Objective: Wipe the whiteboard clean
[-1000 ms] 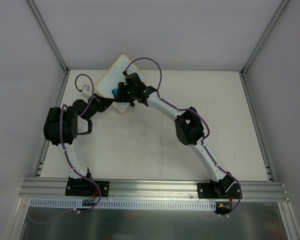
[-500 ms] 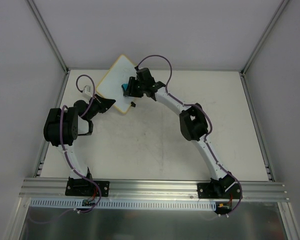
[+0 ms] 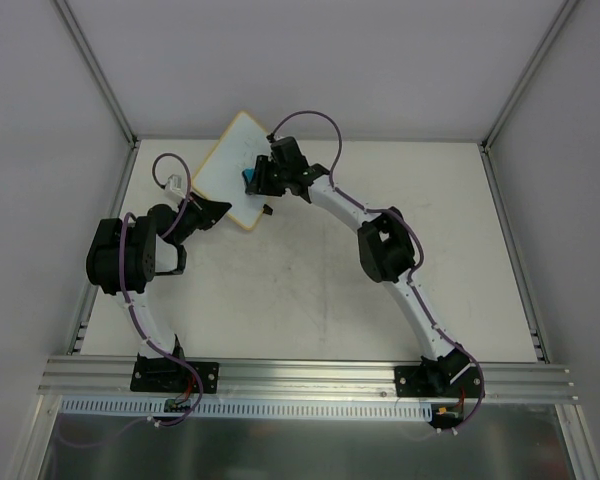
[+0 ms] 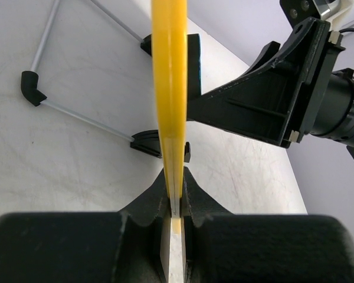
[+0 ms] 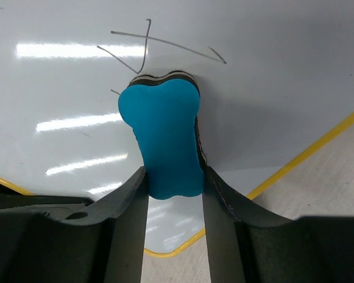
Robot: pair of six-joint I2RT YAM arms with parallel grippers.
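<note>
Grey walls box in a white table (image 3: pixel 310 290), and the action sits at its far left corner. On the left, the left gripper (image 4: pixel 176 203) is pinched tight on the yellow rim of the whiteboard (image 4: pixel 169 88). From that wrist the board shows edge-on, tipped up off the table, though how steeply I cannot tell. To its right, the right gripper (image 5: pixel 171 177) is clamped round a blue eraser (image 5: pixel 164 135), whose far end is pressed to the board's face. The eraser's long axis points at a few thin pen marks (image 5: pixel 159 47), which begin just beyond its tip. I'd say the coming stroke has to push forward along that line, and the right arm is the one placed to do it. Only the right wrist shows those marks; from overhead the board looks blank, though that view alone places both arms.
</note>
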